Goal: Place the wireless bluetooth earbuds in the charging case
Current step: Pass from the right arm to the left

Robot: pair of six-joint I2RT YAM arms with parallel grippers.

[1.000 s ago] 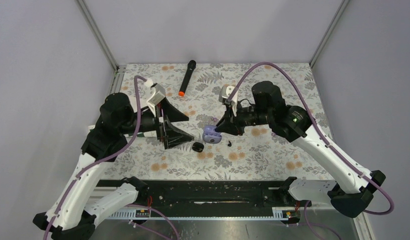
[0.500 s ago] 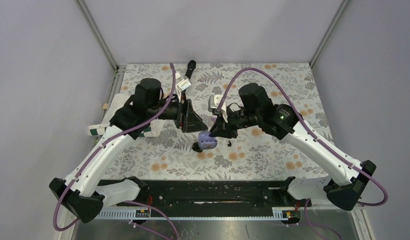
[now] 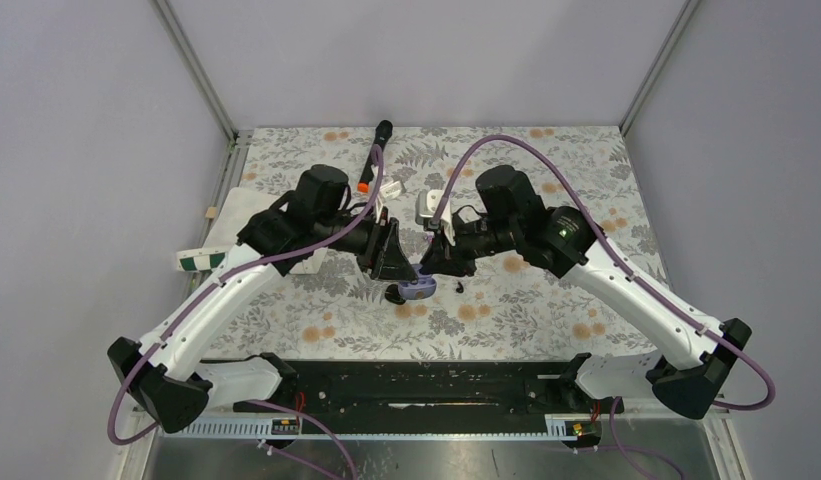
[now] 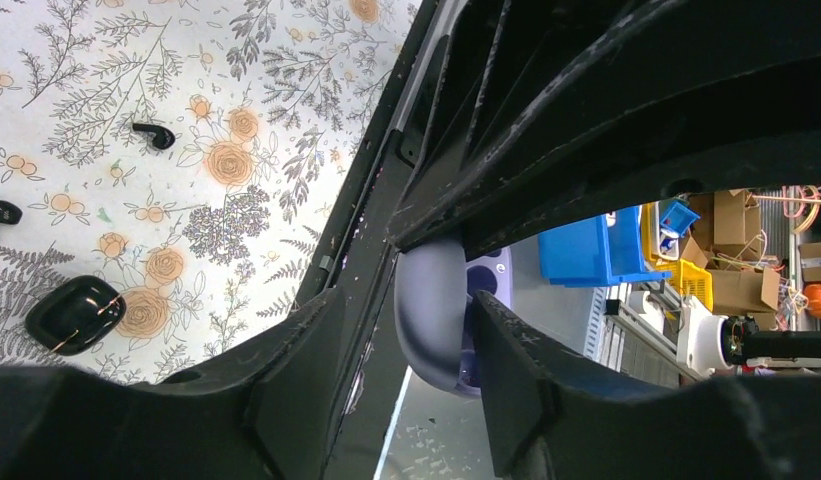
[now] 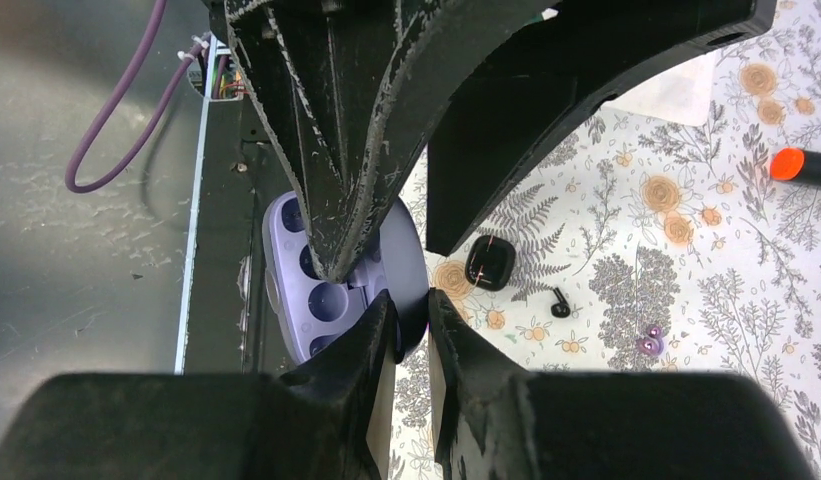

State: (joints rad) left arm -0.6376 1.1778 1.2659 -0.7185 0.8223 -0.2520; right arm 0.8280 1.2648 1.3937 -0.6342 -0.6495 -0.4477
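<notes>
The right gripper [image 5: 411, 335] pinches the open lavender charging case [image 5: 326, 285] aloft, steadying it. The left gripper [image 4: 411, 320] straddles the case's body; whether it grips yet is unclear. Both earbuds [image 4: 154, 134] lie loose on the table [image 3: 546, 160].

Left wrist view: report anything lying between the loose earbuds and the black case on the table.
Nothing visible lies between them. One earbud and the other earbud sit on the bare cloth, apart from the black case, whose lid looks shut.

No readable text, labels, brands or numbers — on any surface.
</notes>
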